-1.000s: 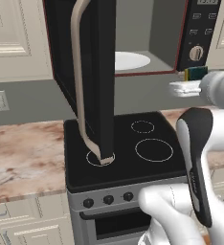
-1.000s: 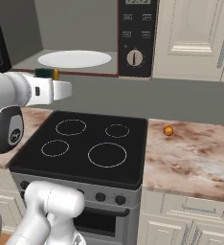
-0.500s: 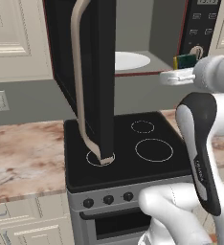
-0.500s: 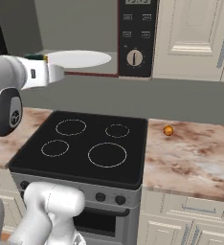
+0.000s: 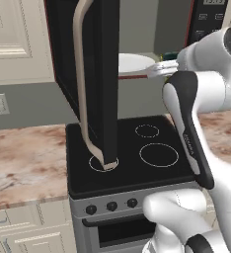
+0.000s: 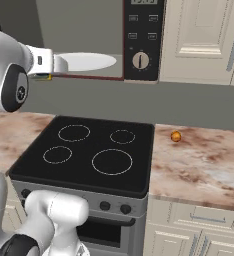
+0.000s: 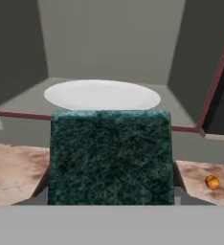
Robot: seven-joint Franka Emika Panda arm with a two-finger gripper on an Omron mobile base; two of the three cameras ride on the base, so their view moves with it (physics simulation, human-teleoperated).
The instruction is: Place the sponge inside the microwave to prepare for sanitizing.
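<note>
Hand view: your pincer (image 7: pixel 111 203) grasps the sponge (image 7: pixel 111 158), green face toward the camera, broad side crosswise, while the microwave (image 7: pixel 109 43) cavity and its white plate (image 7: pixel 102 94) lie straight ahead.

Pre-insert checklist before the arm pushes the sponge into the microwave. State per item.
1. Sponge held in gripper, green face toward camera: ok.
2. Microwave door swung wide open, out of the entry path: ok.
3. Turntable plate bare, room to set the sponge on: ok.
4. Sponge lined up with cavity opening, plate straight ahead in hand view: ok.
5. Sponge past the red door sill: not ok, short of it.
6. Clearance under the cavity ceiling: cannot tell.
</note>
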